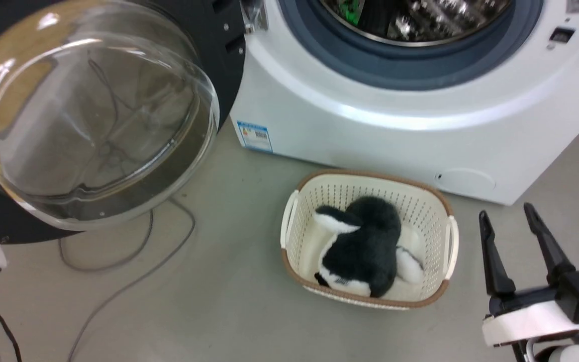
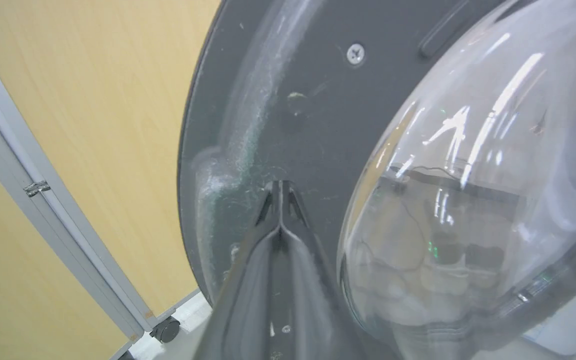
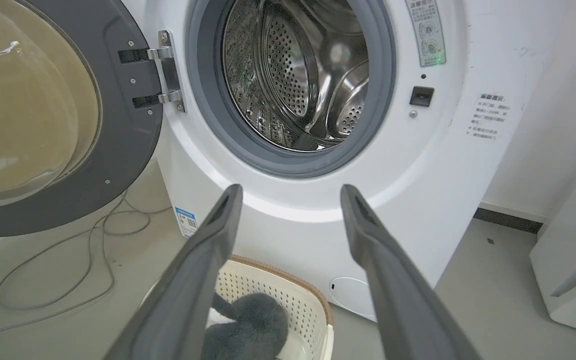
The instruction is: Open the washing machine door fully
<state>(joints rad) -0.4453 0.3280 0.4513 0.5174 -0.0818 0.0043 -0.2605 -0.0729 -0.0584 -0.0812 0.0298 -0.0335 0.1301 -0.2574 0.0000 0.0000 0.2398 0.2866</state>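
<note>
1 washer (image 1: pixel 370 125), 1 door (image 1: pixel 93 115), 1 basket (image 1: pixel 294 226), 1 plush toy (image 1: pixel 365 246), 2 grippers. Grey floor (image 1: pixel 229 317) w/ loose cable (image 1: pixel 133 281); wood-tone panel (image 2: pixel 93 100) behind door. Basket on floor in front of washer, toy inside. Door stands wide open, robot's left of drum. Left gripper (image 2: pixel 279 192) pressed closed, empty, tips at door's dark inner face beside glass. Right gripper (image 1: pixel 505 210) spread wide, empty, just right of basket.

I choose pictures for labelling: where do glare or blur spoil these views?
Head view: glare on the glass bowl of the large round black washing machine door. Left wrist view: reflections streak that bowl; the shut left claw blurs near the lens. Right wrist view: the white front-loading washing machine is sharp, evenly lit; its perforated steel drum glints.
</note>
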